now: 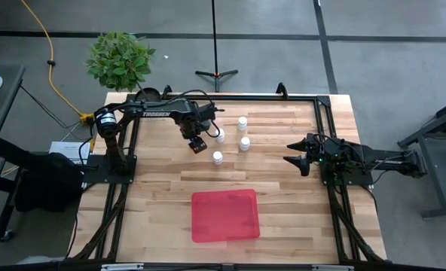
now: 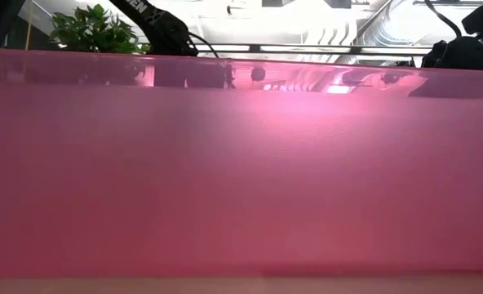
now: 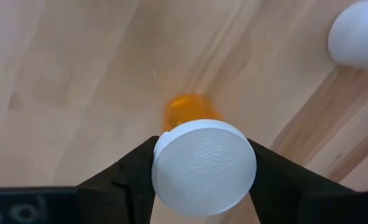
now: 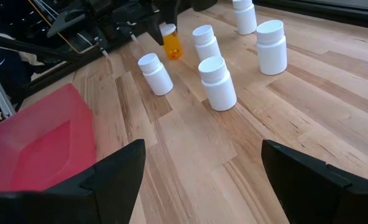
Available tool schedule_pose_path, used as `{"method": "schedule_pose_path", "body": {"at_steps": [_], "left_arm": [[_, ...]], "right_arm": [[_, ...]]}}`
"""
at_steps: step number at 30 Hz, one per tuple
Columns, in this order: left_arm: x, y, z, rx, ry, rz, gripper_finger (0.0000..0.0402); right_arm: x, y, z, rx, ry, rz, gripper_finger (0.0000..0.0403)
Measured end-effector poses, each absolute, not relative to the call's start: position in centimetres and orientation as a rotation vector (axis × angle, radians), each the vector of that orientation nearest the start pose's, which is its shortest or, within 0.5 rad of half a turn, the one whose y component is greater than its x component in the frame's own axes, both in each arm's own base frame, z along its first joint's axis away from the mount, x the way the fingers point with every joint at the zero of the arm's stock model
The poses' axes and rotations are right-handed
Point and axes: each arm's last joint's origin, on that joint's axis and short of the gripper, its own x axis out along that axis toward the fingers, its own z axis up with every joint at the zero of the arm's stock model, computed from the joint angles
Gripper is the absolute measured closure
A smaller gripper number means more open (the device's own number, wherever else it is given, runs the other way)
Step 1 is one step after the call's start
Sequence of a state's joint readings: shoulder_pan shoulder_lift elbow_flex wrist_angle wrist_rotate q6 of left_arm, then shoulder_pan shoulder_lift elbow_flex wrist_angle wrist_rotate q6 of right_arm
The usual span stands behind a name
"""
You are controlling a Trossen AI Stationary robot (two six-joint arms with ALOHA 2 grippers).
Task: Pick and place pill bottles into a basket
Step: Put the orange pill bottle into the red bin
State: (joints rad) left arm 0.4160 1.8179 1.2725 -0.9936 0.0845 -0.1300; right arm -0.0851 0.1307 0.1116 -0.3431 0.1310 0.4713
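Basket: red basket (image 1: pixel 224 215) at the table's 6 o'clock edge, nearest.
Left gripper: left gripper (image 3: pixel 202 171) clamps the orange pill bottle's (image 4: pixel 170 41) white cap, axis upright; basket lies toward 5 o'clock.
Right gripper: right gripper (image 1: pixel 294 161) waits open at 3 o'clock, farther from the bottles.

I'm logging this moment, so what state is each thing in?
Left gripper: shut on the orange bottle's cap.
Orange bottle: upright, gripped.
White bottles: five, upright, on the table.
Basket: empty.
Right gripper: open, holds nothing, at the table's right side.
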Motion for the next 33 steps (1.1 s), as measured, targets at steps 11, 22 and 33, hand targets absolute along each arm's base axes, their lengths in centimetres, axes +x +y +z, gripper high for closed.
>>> {"method": "schedule_pose_path", "body": {"at_steps": [11,22,33], "left_arm": [[29.8,12.8,19.5,-0.482,1.544,0.271,0.0157],[31.0,13.3,25.5,-0.431,1.506,0.190,0.0143],[32.3,10.8,32.4,-0.443,1.373,-0.011,0.0164]], "right_arm": [[9.4,-1.2,15.9,0.456,0.306,-0.295,0.0091],[9.4,-1.2,15.9,0.456,0.306,-0.295,0.0091],[9.4,-1.2,15.9,0.456,0.306,-0.295,0.0091]]}}
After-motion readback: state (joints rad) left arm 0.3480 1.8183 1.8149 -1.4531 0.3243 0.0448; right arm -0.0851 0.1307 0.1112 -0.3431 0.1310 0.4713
